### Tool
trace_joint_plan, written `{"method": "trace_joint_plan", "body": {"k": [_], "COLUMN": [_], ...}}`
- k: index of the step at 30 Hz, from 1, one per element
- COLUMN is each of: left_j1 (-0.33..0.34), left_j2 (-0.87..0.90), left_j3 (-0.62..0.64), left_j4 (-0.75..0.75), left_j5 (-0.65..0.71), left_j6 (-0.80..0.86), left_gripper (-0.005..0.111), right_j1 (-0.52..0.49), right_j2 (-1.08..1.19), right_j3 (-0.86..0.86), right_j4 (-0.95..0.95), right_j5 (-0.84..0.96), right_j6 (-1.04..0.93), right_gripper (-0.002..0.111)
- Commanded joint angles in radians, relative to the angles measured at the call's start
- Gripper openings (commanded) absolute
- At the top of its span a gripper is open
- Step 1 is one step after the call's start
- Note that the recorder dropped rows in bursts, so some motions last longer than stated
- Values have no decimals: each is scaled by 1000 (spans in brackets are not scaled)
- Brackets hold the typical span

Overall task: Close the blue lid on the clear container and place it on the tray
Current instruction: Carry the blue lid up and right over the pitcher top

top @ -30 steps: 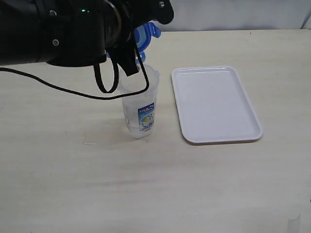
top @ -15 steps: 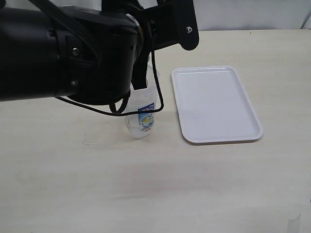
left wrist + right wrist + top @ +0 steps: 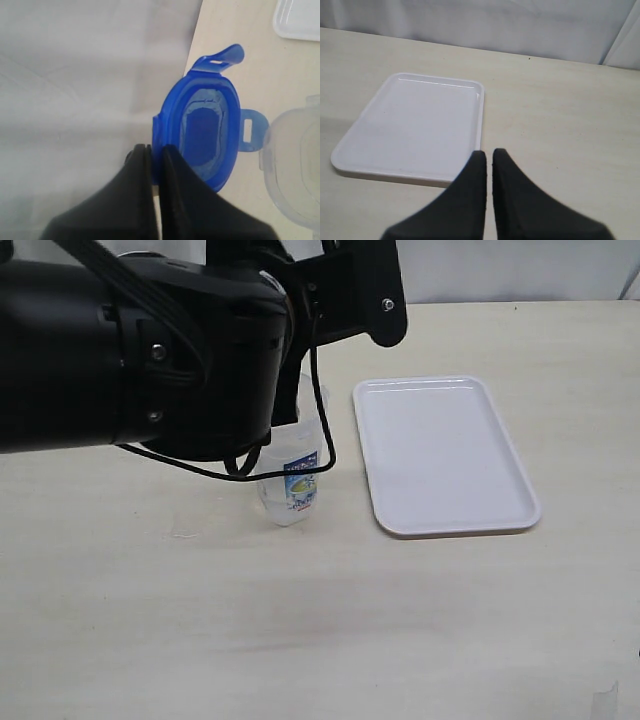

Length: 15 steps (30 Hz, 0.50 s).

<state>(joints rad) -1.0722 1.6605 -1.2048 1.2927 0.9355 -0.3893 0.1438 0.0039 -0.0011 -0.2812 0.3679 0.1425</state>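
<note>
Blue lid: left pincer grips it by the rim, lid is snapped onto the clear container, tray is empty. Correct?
No. The blue lid is not on the clear container: the left wrist view shows it off to one side of the open mouth. The rest holds: the left pincer grips its rim, the tray is empty.

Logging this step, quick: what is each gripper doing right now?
Left gripper: closed, pinching the blue lid by its rim.
Right gripper: closed, holding nothing.
</note>
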Motion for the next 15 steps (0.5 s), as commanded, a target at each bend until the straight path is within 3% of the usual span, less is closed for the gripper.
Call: {"method": "trace_joint_plan", "body": {"k": [1, 10, 15], "left_j1": [14, 119, 95], "left_j2": [-8, -8, -8], "left_j3": [-5, -5, 8], "left_j4": [6, 13, 21], "left_j5": [15, 9, 13], "left_j6": [1, -9, -9], "left_gripper": [0, 0, 0], "right_j1": [-2, -2, -2], "right_j2": [-4, -4, -4], "right_j3": [1, 1, 1], "right_j4": [3, 3, 3], "right_j5": [1, 1, 1], "right_j6": [2, 2, 2], "right_gripper": [5, 5, 5]}}
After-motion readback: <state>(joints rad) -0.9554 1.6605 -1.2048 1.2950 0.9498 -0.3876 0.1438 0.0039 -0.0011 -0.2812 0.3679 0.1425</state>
